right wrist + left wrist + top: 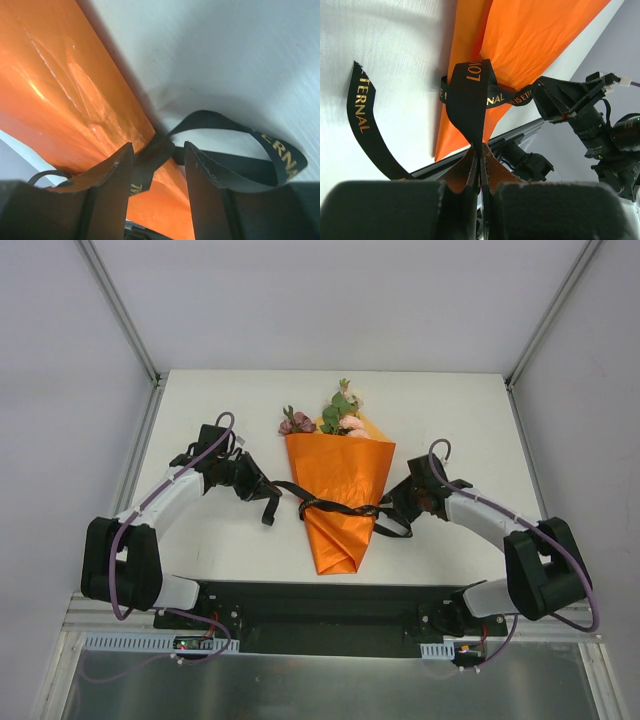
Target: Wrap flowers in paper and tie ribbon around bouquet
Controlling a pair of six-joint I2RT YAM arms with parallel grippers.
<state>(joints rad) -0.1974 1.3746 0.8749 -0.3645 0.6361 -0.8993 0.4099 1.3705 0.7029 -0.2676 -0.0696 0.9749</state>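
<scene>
**Bouquet (340, 490) at mid-desk (220, 410).** Its long axis runs near to far, with the cone's tip toward my bases and the flowers (340, 415) toward the far edge. The ribbon (335, 508) crosses the orange paper (535, 35) below its middle. My left gripper (480, 150) is clamped on a ribbon strand just left of the cone. My right gripper (155, 147) stands parted at the cone's right edge, a strand lying between its fingers. Whether the ribbon is knotted is hard to make out. Both wrist views cut off the blooms.

Overhead rear view; wrist views close beside ribbon (335, 507)
</scene>
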